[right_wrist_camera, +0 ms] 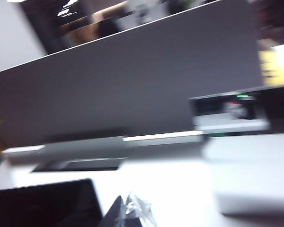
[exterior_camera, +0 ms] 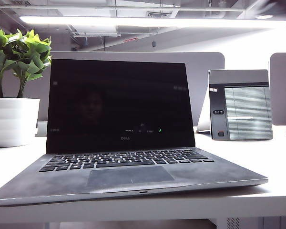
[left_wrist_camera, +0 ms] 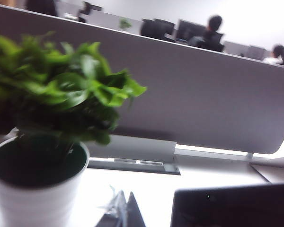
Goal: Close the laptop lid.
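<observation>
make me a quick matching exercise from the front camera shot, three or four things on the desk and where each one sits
Things:
1. laptop lid
2. potted plant
3. slatted box
4. trackpad

Places or states:
A. far left of the desk
B. upright and open
C. right, behind the laptop
D. in front of the keys

Pairs: 1-B, 2-A, 3-C, 4-D

Neither gripper shows in this view.

Only a blurred bit of the right arm, at the top right corner, shows in the exterior view. The left gripper (left_wrist_camera: 119, 210) appears only in its own wrist view, as blurred dark fingertips with something clear and shiny on them, at the frame's edge, raised above the desk. The right gripper (right_wrist_camera: 130, 213) looks much the same in its wrist view. Both pairs of jaws are shut.
</observation>
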Motion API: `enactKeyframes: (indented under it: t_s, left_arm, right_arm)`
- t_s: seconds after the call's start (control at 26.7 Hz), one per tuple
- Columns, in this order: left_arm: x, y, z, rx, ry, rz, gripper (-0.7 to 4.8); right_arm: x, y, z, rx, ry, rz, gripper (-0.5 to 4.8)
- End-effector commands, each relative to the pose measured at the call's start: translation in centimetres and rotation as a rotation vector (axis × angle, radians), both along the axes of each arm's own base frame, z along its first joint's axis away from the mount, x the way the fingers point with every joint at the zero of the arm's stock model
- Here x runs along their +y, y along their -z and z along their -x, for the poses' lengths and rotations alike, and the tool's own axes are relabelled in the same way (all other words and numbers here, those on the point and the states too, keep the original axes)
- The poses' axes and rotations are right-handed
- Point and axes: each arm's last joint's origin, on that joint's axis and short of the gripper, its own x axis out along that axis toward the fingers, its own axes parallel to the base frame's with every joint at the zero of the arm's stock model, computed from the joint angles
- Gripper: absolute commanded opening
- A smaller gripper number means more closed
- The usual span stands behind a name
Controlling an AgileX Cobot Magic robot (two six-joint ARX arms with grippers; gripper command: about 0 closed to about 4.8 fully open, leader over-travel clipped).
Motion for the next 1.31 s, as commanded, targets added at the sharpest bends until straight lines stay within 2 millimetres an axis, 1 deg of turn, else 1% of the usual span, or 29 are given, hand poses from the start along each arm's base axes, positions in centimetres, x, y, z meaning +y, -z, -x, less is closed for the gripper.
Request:
enactKeyframes:
  t_s: [0.04,0.07,0.11,0.15,0.19,0.22,0.26,0.3,0.41,0.52,0.6,0.67,0.79,0.86,0.94,0.97,1.01,1.05,1.12,1.24,1.31]
  left_arm:
    - [-0.1,-1.4,-3.0,-0.049,0.031,-0.02,-0.05]
    - [-0.2,-1.5,-5.0,-0.025,0.069,-0.024,-0.05]
    - [-0.3,-1.5,-5.8,-0.013,0.091,-0.027,-0.05]
    - [-0.4,-1.3,-7.4,0.014,0.142,-0.03,-0.05]
    - [-0.5,-1.2,-8.3,0.03,0.177,-0.026,-0.05]
    - [-0.7,-0.9,-9.5,0.058,0.231,0.005,-0.05]
    - [-0.7,-0.7,-10.2,0.073,0.253,0.021,-0.05]
    - [-0.8,-0.2,-11.1,0.091,0.259,0.028,-0.05]
    - [-0.4,0.6,-11.9,0.108,0.246,-0.005,-0.05]
    - [0.9,0.9,-12.0,0.113,0.27,-0.057,-0.05]
    - [1.6,1.1,-11.9,0.115,0.27,-0.122,-0.05]
    - [2.3,1.2,-11.9,0.119,0.272,-0.125,-0.05]
    - [3.5,1.4,-11.8,0.112,0.37,-0.119,-0.05]
    - [4.3,2.0,-12.0,0.126,0.436,-0.11,-0.05]
    - [5.2,3.1,-12.4,0.164,0.516,-0.062,-0.05]
    - [5.7,3.9,-12.7,0.195,0.586,-0.019,-0.05]
    - [5.8,4.4,-13.0,0.213,0.61,0.002,-0.05]
    - [6.1,5.6,-13.6,0.25,0.632,0.038,-0.05]
    - [6.3,7.3,-14.5,0.297,0.638,0.069,-0.05]
    - [6.4,9.5,-15.6,0.329,0.719,0.136,-0.05]
    - [6.5,10.3,-16.0,0.331,0.732,0.145,-0.05]
  right_arm:
    - [0.6,-0.8,-3.1,-0.028,-0.154,0.039,-0.01]
    - [0.7,-0.8,-4.9,-0.022,-0.191,0.044,-0.01]
    - [0.8,-0.7,-5.6,-0.025,-0.216,0.056,-0.01]
    - [1.0,-0.7,-7.1,-0.035,-0.281,0.086,-0.01]
    - [1.1,-0.5,-8.0,-0.03,-0.314,0.088,-0.01]
    - [1.3,0.0,-9.5,-0.024,-0.376,0.095,0.0]
    - [1.4,0.3,-10.2,-0.021,-0.417,0.097,-0.01]
    - [1.6,1.0,-11.6,-0.006,-0.474,0.093,-0.01]
    - [1.8,2.7,-13.9,0.026,-0.548,0.084,-0.01]
    - [1.8,4.4,-15.9,0.074,-0.549,0.071,-0.01]
    - [2.1,4.9,-16.8,0.087,-0.552,0.073,-0.01]
    - [2.5,5.4,-17.7,0.088,-0.566,0.077,0.0]
    - [2.7,6.0,-19.0,0.123,-0.616,0.063,-0.01]
    - [2.8,6.0,-19.7,0.133,-0.659,0.057,0.0]
    - [3.1,5.9,-20.0,0.142,-0.691,0.052,-0.01]
    - [3.2,5.9,-19.9,0.14,-0.706,0.051,-0.01]
    - [3.3,5.9,-19.9,0.14,-0.716,0.05,-0.01]
    - [3.6,6.0,-19.8,0.148,-0.739,0.046,-0.01]
    - [4.1,6.1,-19.7,0.161,-0.761,0.042,-0.01]
    - [4.6,6.1,-19.6,0.16,-0.781,0.041,-0.01]
    - [4.6,6.1,-19.6,0.163,-0.787,0.04,-0.01]
